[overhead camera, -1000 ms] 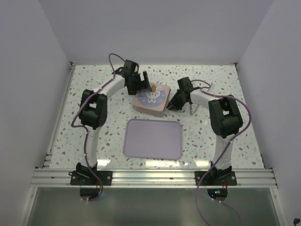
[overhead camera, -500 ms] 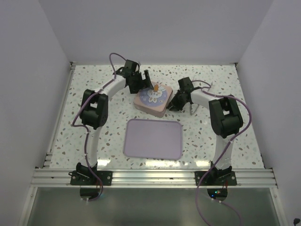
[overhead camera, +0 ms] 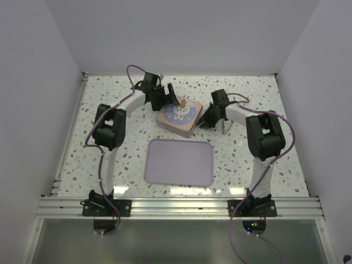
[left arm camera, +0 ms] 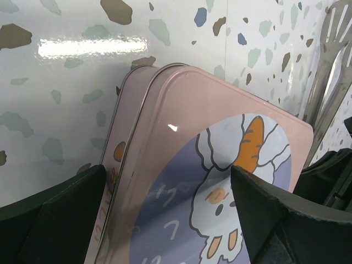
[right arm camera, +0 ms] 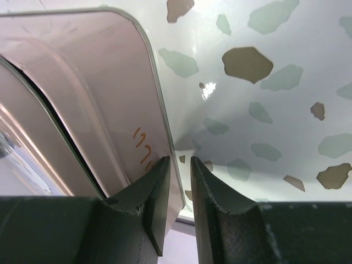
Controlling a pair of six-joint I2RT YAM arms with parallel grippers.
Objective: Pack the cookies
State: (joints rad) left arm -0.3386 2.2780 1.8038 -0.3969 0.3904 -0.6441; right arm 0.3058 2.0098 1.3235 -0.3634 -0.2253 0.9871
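Observation:
No cookies show in any view. A pink square tin (overhead camera: 176, 116) with its bunny-and-carrot lid on stands at the back middle of the table. My left gripper (overhead camera: 170, 98) is open at the tin's far-left corner. In the left wrist view its fingers (left arm camera: 66, 209) spread wide over the lid (left arm camera: 220, 165) and hold nothing. My right gripper (overhead camera: 204, 120) is at the tin's right side. In the right wrist view its fingers (right arm camera: 157, 187) are almost together, right beside the tin's wall (right arm camera: 99, 82).
A large lavender tray (overhead camera: 179, 162) lies in front of the tin, nothing on it. Metal tongs lie to the right of the tin. White walls enclose the speckled table (overhead camera: 110, 159) on three sides.
Both grippers shifted slightly around the tin. The left wrist drew a little to the front and left, and the right gripper edged up along the tin's right side. The tin barely moved.

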